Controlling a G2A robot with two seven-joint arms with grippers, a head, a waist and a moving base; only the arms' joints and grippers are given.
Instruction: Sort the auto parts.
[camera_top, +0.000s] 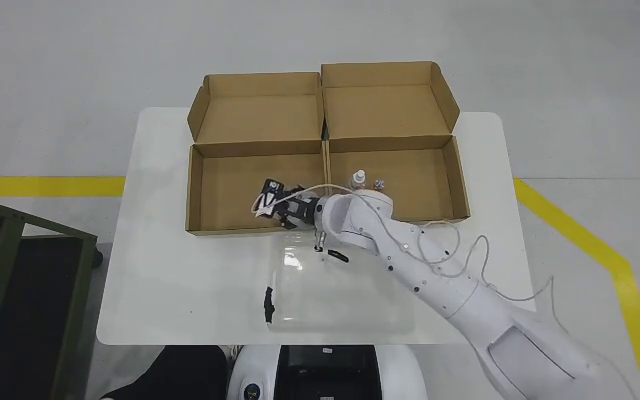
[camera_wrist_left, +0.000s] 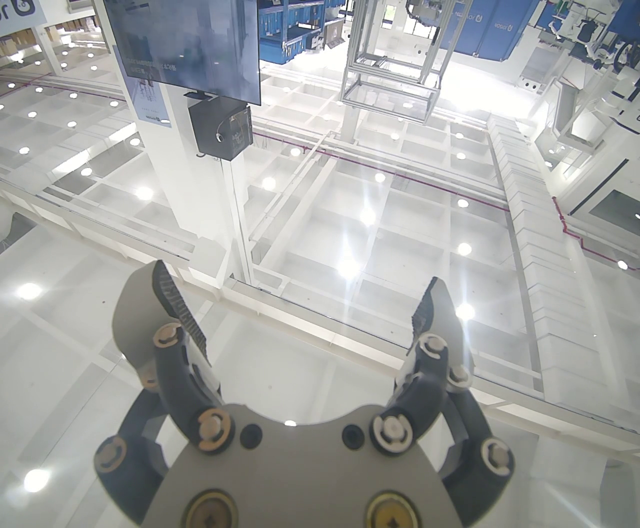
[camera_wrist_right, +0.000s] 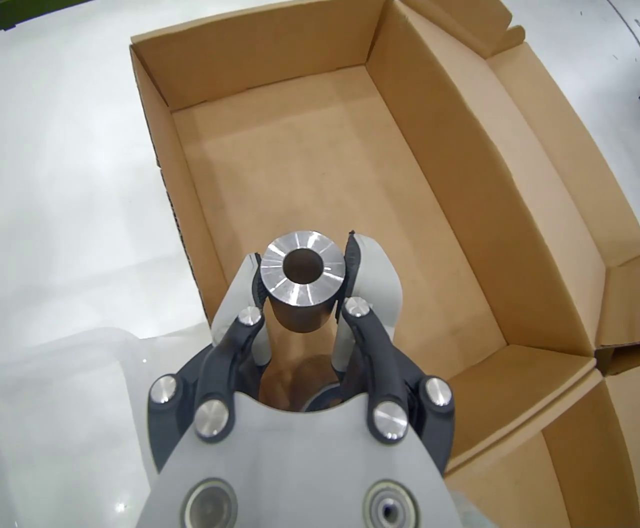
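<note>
Gripping a hollow steel bushing (camera_wrist_right: 303, 282) in the right gripper (camera_wrist_right: 305, 260), jaws closed on its sides, above the right end of the left cardboard box (camera_top: 194, 190). Left gripper (camera_wrist_left: 296, 277) aimed at the ceiling, jaws spread wide. In the right cardboard box (camera_top: 430, 190), two small metal parts (camera_top: 358, 179) near its left wall; in the near clear tray (camera_top: 345, 305), a black part (camera_top: 268, 303).

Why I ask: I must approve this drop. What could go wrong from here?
1. The smooth round sleeve sits in the right gripper, gripped near the fingertips; it might slip early.
2. Released above the left box, it could bounce or roll across the bare floor.
3. The arm passes over the box's front corner, so lowering might nudge the box.
</note>
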